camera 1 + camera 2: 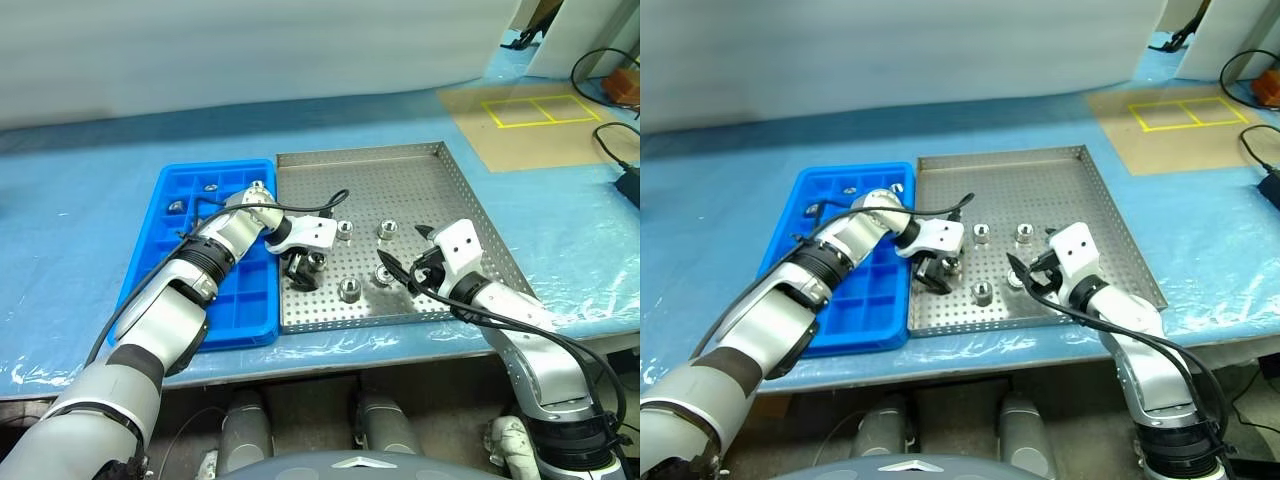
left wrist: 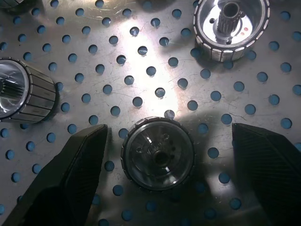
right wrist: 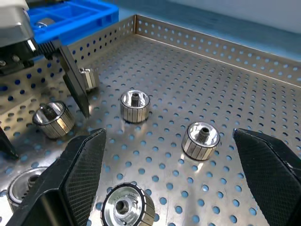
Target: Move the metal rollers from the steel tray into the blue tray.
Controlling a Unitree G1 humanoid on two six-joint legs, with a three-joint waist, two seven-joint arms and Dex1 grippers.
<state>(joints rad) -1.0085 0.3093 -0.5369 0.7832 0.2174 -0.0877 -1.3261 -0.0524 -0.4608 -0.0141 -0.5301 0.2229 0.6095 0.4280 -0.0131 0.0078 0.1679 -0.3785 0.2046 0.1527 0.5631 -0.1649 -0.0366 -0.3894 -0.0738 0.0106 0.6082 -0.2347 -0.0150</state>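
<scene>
The steel tray sits on a worktop covered in blue film, with the blue tray touching its left edge. Several metal rollers stand loose on the perforated floor of the steel tray, mostly in its near half: one at, one at, one at, and one at the left end effector. At least two more small silver pieces lie in far compartments of the blue tray.

The left end effector reaches across from over the blue tray and points down into the steel tray. In the left wrist view its fingers stand wide apart on either side of one roller, which stands upright on the tray floor. The fingers are not touching it, so this end effector is open and holds nothing. Two more rollers show in that view.

The right end effector hangs over the near right part of the steel tray, pointing towards the left arm. Its fingers are also spread wide and empty. In the right wrist view, rollers stand apart from one another on the tray floor ahead of it.
</scene>
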